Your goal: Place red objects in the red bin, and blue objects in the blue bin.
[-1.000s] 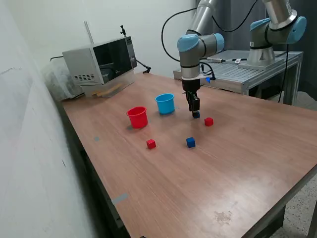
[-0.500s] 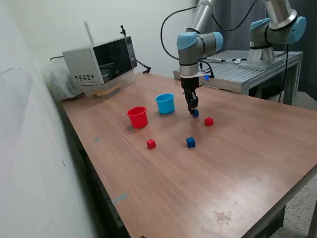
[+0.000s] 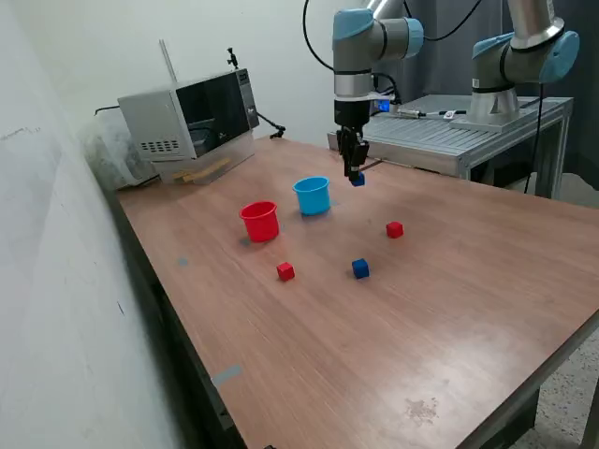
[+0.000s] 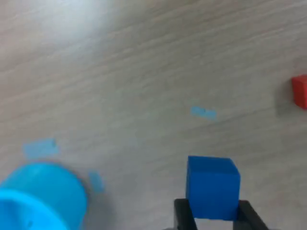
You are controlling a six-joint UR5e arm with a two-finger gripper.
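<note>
Held cube: a dark-blue cube [image 4: 212, 188] sits clamped between the gripper's [image 3: 356, 178] two black fingers, up in the air.
Change: a second ago that cube was down at table level near the red cube on the exterior view's right; now it has been lifted high and carried toward the blue cup.
Blue cup [image 3: 313, 195]: landmark here; the held cube hangs just beside it, on the exterior view's right, above rim height and not yet over the mouth.
Meaning: I'd say the pick is done and the carry is nearly finished; a short shift over the cup and a release remain.
Other blue cube [image 3: 360, 268]: on the table, well in front of the blue cup.
Red cubes: one [image 3: 394, 228] to the cup's right, one [image 3: 285, 271] in front of it, both untouched.
Red cup [image 3: 260, 222]: just beside the blue cup, on the exterior view's left.
Progress: three cubes on the table, one in hand.
</note>
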